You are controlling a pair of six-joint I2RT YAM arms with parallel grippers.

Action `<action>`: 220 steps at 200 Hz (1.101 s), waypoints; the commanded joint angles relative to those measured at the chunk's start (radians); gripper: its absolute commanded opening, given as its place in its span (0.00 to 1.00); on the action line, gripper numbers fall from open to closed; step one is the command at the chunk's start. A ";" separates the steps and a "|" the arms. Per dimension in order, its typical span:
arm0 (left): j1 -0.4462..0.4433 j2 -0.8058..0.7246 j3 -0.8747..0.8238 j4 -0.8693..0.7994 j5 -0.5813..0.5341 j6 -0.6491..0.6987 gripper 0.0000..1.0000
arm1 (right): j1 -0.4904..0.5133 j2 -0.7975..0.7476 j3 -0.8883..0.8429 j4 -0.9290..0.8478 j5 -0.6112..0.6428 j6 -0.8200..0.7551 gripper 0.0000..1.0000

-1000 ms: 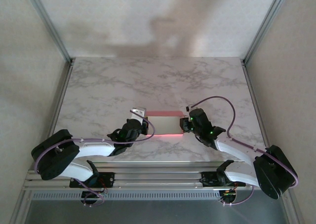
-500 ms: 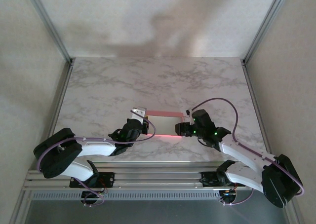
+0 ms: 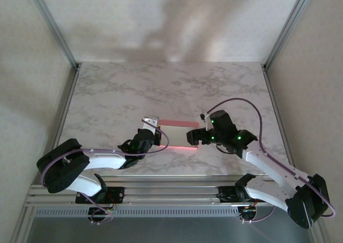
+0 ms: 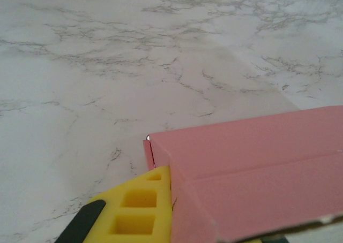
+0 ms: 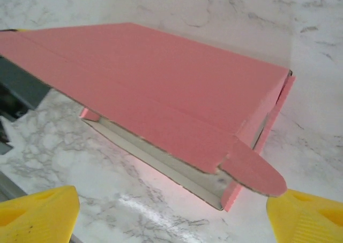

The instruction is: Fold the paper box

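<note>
paper box (image 3: 176, 135) — on table (image 3: 161, 88), near-centre

**A:** From overhead, how much of the paper box (image 3: 177, 133) is lost?

**B:** Its 9 o'clock end sits under the left gripper (image 3: 152, 138), and its 3 o'clock end sits under the right gripper (image 3: 194, 136). The creases are too small to make out there.

**A:** And in the left wrist view?

**B:** The box runs off the frame at 3 and 5 o'clock. One yellow finger (image 4: 136, 211) is clipped at 6 o'clock, and its partner is covered by card.

**A:** Right wrist?

**B:** The box leaves the frame at 9 o'clock, and its inside is in shadow. Both yellow fingertips (image 5: 37, 213) are cut off, at 7 and 5 o'clock. The dark shape (image 5: 19, 85) behind the box at 9 o'clock is too cropped to identify.
</note>
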 commanded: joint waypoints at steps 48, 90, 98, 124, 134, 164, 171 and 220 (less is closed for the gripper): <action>0.010 0.014 0.013 -0.006 -0.019 0.009 0.01 | -0.015 -0.022 0.177 -0.111 -0.014 -0.012 0.90; 0.010 0.014 0.013 -0.007 -0.017 0.007 0.01 | -0.023 0.070 0.242 -0.009 -0.100 0.032 0.90; 0.011 0.013 0.013 -0.008 -0.017 0.007 0.01 | -0.021 0.095 0.245 0.015 -0.127 0.044 0.90; 0.010 0.008 0.013 -0.009 -0.016 0.003 0.03 | -0.006 0.166 0.234 0.080 -0.152 0.102 0.89; 0.011 0.008 0.015 -0.010 -0.017 0.003 0.03 | 0.006 0.187 0.223 0.108 -0.157 0.124 0.89; 0.010 0.005 0.016 -0.016 -0.016 0.007 0.05 | 0.025 0.226 0.204 0.134 -0.149 0.162 0.89; 0.010 0.003 0.017 -0.020 -0.015 0.009 0.06 | 0.025 0.235 0.204 0.130 -0.151 0.167 0.89; 0.010 -0.066 0.019 -0.093 0.019 -0.004 0.32 | 0.034 0.281 0.197 0.097 -0.151 0.186 0.89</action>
